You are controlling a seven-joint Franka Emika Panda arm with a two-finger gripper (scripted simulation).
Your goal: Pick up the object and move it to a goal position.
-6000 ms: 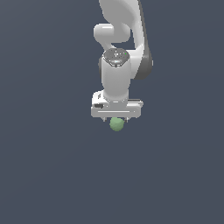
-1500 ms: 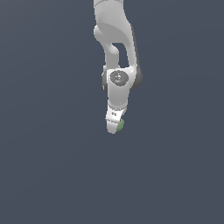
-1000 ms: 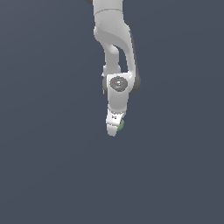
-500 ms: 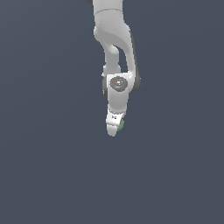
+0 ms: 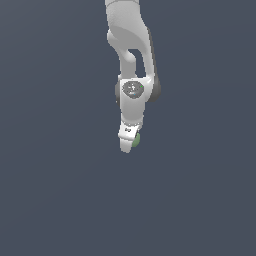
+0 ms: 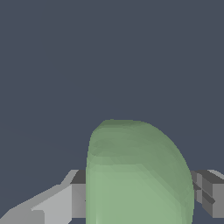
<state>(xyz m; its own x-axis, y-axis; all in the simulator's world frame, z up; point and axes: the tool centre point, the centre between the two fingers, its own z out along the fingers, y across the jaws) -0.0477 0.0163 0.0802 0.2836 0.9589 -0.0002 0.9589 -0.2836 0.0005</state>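
Pale-green object (image 6: 138,175) sat clamped between the fingers of the end effector (image 5: 128,144), so the pick looked done and I'd say the carry to the goal came next, grip kept tight.

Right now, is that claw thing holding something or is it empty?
Gripper: closed on the pale-green lump, which sits between its fingers.
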